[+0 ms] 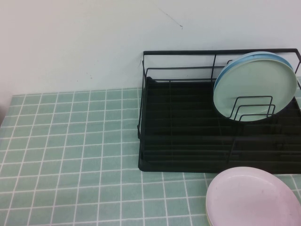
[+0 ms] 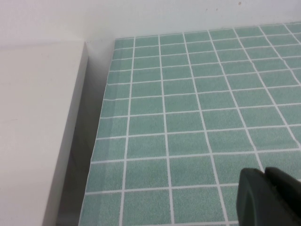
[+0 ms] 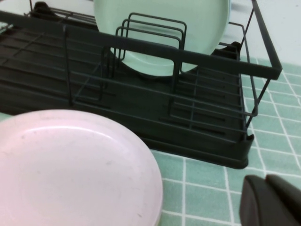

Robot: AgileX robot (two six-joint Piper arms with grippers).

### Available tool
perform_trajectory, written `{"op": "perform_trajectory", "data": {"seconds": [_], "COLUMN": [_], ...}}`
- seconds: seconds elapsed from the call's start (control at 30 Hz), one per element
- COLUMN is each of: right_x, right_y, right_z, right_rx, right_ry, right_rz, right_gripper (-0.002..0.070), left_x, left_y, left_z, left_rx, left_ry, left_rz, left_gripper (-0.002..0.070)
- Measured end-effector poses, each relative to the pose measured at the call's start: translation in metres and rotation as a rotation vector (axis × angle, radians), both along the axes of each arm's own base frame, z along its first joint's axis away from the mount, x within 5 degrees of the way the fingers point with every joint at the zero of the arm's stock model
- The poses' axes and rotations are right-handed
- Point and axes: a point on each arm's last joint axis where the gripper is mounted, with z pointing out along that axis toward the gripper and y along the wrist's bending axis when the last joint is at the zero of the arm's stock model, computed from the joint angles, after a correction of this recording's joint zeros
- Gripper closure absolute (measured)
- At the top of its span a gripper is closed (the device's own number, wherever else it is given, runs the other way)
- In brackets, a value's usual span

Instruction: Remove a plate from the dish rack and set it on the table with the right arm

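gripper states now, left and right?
Left gripper: shut, empty, over the bare table.
Right gripper: shut, empty, beside the pink plate.

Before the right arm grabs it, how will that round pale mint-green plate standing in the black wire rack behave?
The round pale mint-green plate looks rigid and probably light. Standing on edge, it may roll or tip once clear of the wire dividers. Its matte face may grip fairly well.

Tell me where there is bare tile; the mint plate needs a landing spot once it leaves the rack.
The table is bare left of the dish rack, from the wall to the near edge. Crowded: the near right corner, where the pink plate lies against the rack. The plate stands in the dividers. Left gripper and right gripper hover low over tile.
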Motion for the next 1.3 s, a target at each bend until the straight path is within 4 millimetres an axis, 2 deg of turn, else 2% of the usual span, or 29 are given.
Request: {"op": "perform_trajectory", "data": {"seconds": [0.8,1.17,1.3], "right_x": [0.001,0.002,0.003], "right_y": [0.002,0.005,0.004], "right_z": [0.004,0.015,0.019], "right_rx": [0.075,0.384,0.422], "right_ry": [-0.032,-0.114,-0.147], "right_rz": [0.000,-0.023,-0.036], "right_gripper": [0.0678,0.0678,0.0678], "left_x": [0.000,0.000,0.000], "left_y": [0.000,0.000,0.000], "left_z": [0.000,0.000,0.000], "left_rx": [0.002,0.002,0.002], "left_ry": [0.000,0.000,0.000], "left_rz": [-0.001,-0.001,-0.001], "left_gripper": [0.0678,0.0678,0.0678]}}
